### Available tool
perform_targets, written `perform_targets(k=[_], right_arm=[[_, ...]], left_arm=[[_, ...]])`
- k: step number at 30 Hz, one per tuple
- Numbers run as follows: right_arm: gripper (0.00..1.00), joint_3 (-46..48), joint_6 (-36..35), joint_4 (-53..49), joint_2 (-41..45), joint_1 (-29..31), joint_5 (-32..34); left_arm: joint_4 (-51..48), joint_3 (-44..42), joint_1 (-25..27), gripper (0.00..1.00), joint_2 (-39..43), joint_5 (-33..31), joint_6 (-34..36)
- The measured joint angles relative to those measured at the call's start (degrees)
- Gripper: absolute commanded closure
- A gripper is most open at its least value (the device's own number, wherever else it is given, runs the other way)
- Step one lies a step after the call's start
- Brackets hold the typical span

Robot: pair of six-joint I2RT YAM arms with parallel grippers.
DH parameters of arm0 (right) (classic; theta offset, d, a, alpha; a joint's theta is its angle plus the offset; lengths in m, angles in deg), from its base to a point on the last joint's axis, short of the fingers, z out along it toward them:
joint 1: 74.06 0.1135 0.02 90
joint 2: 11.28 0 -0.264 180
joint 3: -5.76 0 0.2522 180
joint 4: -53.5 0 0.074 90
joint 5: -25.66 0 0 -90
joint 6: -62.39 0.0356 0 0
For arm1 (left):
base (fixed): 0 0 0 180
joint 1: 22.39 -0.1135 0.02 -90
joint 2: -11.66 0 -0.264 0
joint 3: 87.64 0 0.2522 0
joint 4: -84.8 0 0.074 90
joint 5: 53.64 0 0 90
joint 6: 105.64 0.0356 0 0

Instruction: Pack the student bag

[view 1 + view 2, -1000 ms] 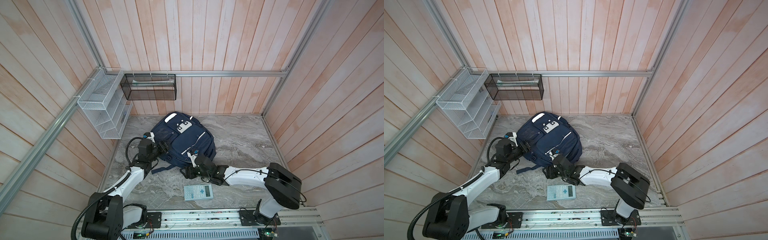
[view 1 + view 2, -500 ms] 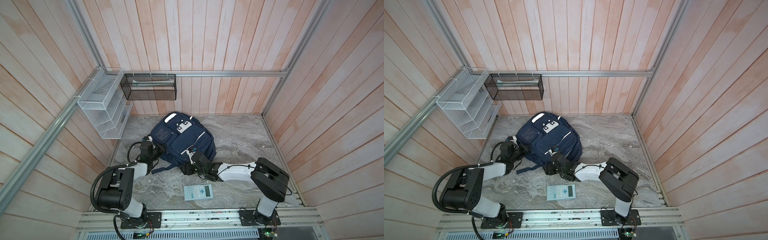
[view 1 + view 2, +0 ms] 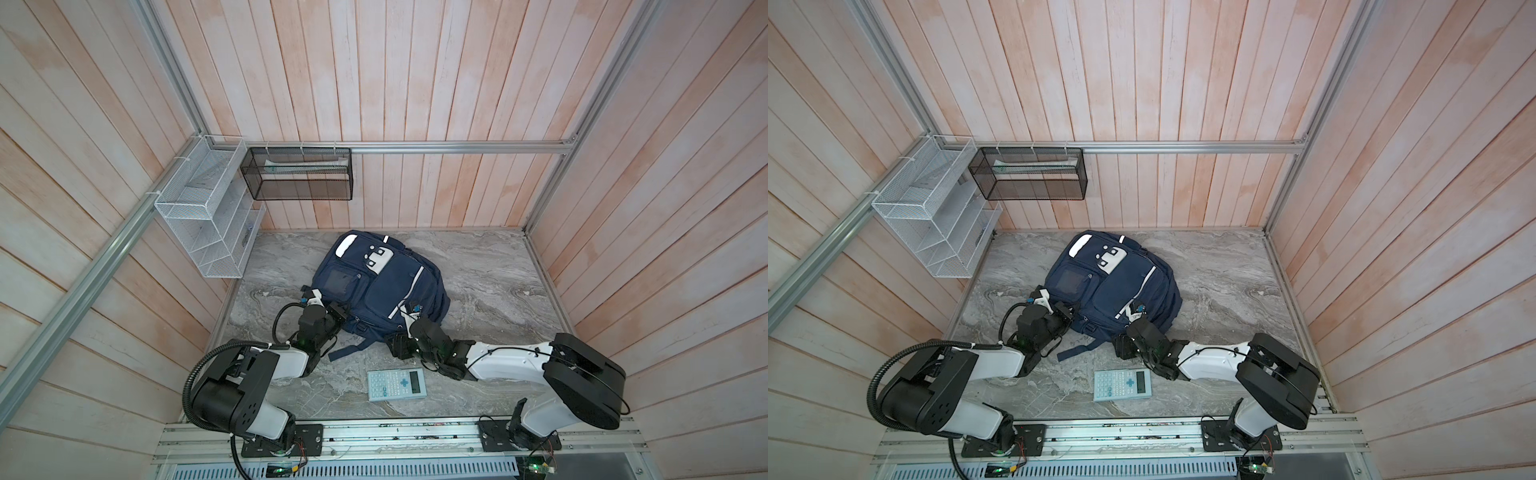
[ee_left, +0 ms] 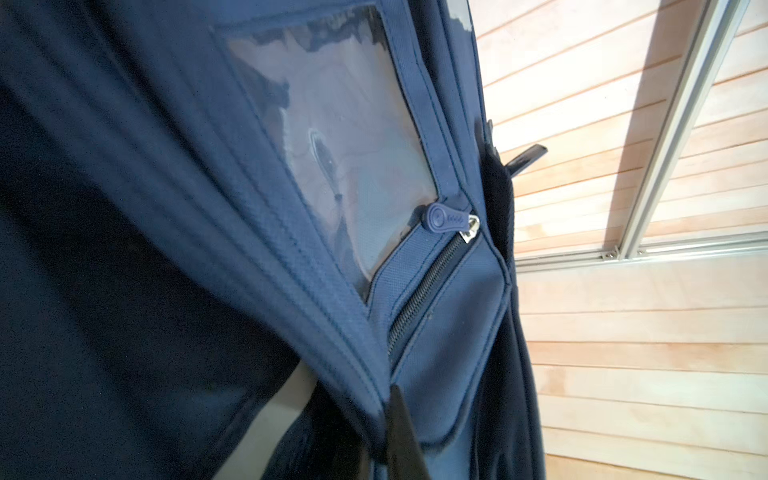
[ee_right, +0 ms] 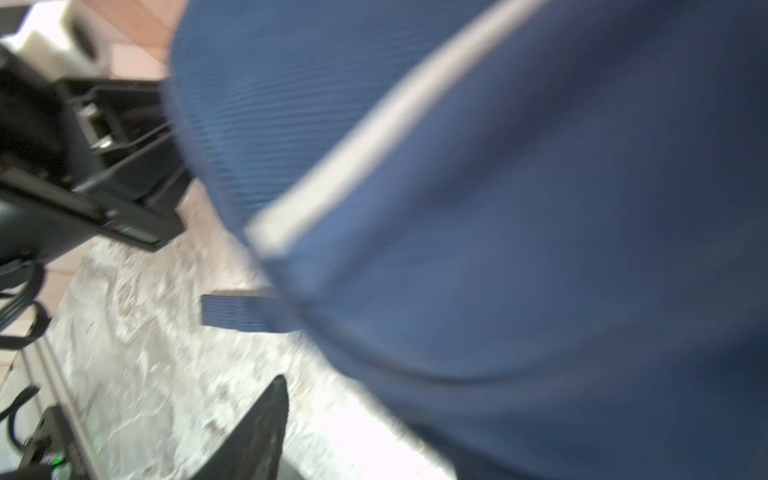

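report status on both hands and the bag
Left hand shut on navy-blue fabric backpack. Right hand at its near edge, grip unclear. Light-blue calculator lies unpacked.

The student bag (image 3: 380, 286) is a large navy-blue fabric backpack. It lies front-up on the grey marble floor (image 3: 478, 282), mid-scene and toward the far wall, and shows in both top views (image 3: 1113, 286). Its top end carries a white patch (image 3: 376, 257) with two round studs and points far and slightly left. Two front pockets sit side by side. The left one has a clear window (image 4: 332, 145) and a closed zip with a blue pull (image 4: 444, 217). The right one has a white stripe (image 3: 415, 282). A loose strap (image 3: 347, 352) trails from the near edge onto the floor.
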Motion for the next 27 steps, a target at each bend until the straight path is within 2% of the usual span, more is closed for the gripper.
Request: perform_targets(k=[4, 9, 13, 17, 22, 25, 27], right_arm=[[0.38, 0.22, 0.2, 1.66, 0.59, 1.11, 1.25], [0.38, 0.15, 0.15, 4.52, -1.7, 1.7, 2.14], [0.38, -3.41, -0.74, 4.85, -6.23, 1.66, 3.96], [0.45, -8.66, -2.03, 4.66, -11.45, 0.22, 4.61], [0.46, -10.58, -3.85, 5.29, -13.62, -1.6, 4.98], [0.54, -12.55, -5.25, 4.04, -14.91, -2.34, 4.98], [0.69, -13.53, -6.19, 3.41, -15.54, -2.91, 5.11]], left_arm=[[0.37, 0.17, 7.02, 1.0, 0.85, -5.77, -3.5], [0.81, 0.35, 12.52, 1.0, 0.55, -11.8, -7.02], [1.03, 1.4, 14.53, 1.0, -1.05, -15.61, -9.18], [0.94, 2.21, 15.67, 1.0, -1.31, -18.38, -10.14], [-0.02, 3.63, 17.03, 1.0, -1.68, -20.96, -11.1], [0.37, 3.69, 17.59, 1.0, -2.08, -22.73, -12.13], [0.83, 3.69, 17.59, 1.0, -2.36, -23.56, -12.79]])
